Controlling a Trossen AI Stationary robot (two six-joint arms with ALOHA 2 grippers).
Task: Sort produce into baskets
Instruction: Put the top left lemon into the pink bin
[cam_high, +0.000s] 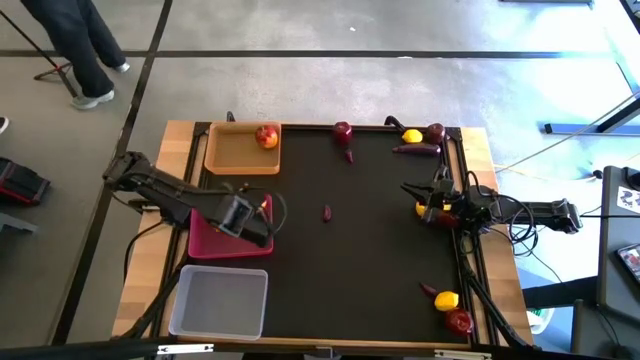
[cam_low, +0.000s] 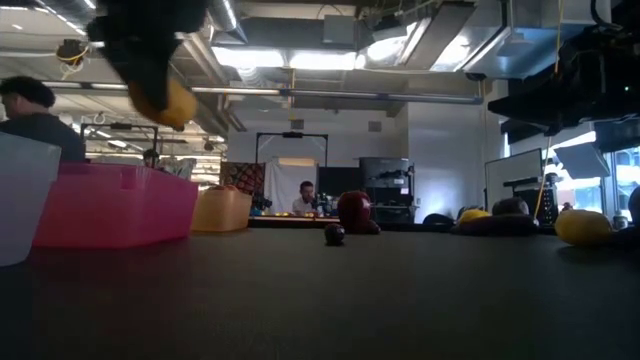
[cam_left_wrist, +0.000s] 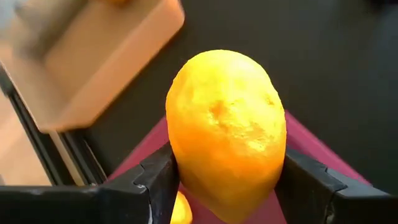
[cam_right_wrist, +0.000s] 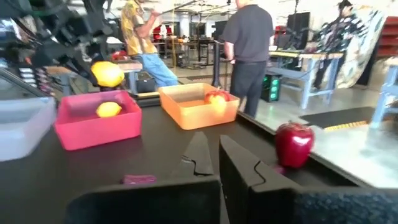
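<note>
Gripping a lemon (cam_left_wrist: 227, 134) across its waist, the left hand (cam_left_wrist: 227, 186) hangs above the pink tray (cam_right_wrist: 99, 127), which already holds another lemon (cam_right_wrist: 109, 109). Judged light, firm, waxy; the broad middle suits best. Right hand (cam_right_wrist: 211, 158), beside that tray's far table edge, looks closed and empty.

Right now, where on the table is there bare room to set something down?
The widest bare patch of the black mat lies between the translucent tray and the lemon near the right edge. The far edge is crowded with an apple, another lemon and a purple root.
</note>
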